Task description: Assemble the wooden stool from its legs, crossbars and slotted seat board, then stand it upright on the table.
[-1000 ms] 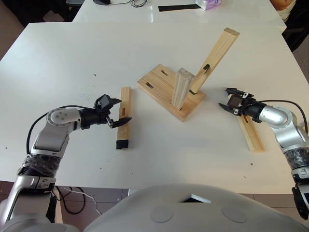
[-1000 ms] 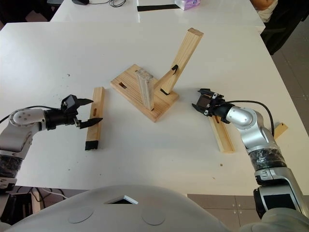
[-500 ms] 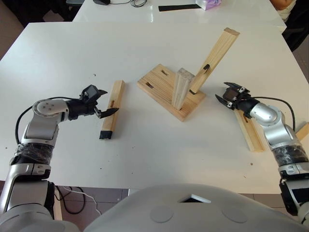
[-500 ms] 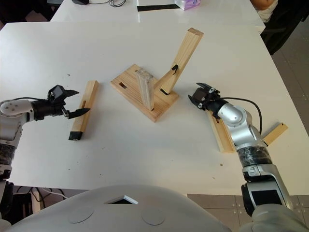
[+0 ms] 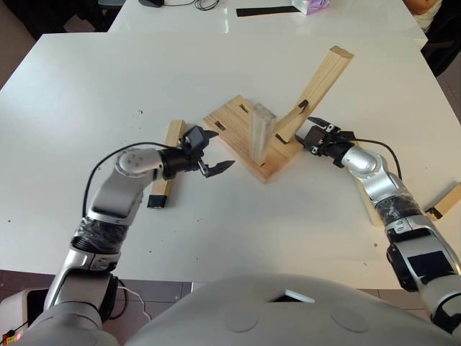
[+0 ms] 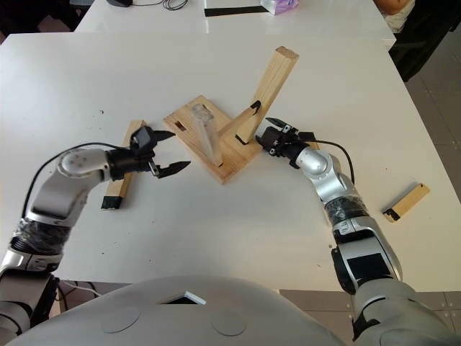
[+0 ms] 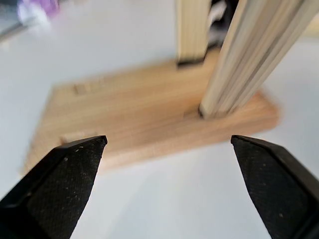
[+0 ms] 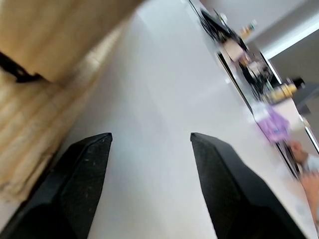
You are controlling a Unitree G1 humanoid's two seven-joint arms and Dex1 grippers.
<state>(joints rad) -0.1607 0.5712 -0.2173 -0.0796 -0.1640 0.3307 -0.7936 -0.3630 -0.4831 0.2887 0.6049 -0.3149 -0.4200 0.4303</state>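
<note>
The slotted seat board (image 5: 232, 121) is seen lying flat in the middle of the desk (image 5: 108, 79). One leg (image 5: 261, 133) stands upright in it, and a second leg (image 5: 320, 83) leans outward from its right corner. The left hand (image 5: 220, 149) is held wide open and empty just beside the board's left edge. The right hand (image 5: 308, 134) is spread open, empty, at the leaning leg's base. A loose leg (image 5: 161, 186) lies under the left forearm. A short crossbar (image 6: 405, 202) lies well off to the right.

Rear white bench (image 5: 360, 27), carrying: black strip (image 5: 266, 11); purple packet (image 5: 311, 6); black mouse (image 5: 151, 3); looped cables (image 5: 206, 4).
</note>
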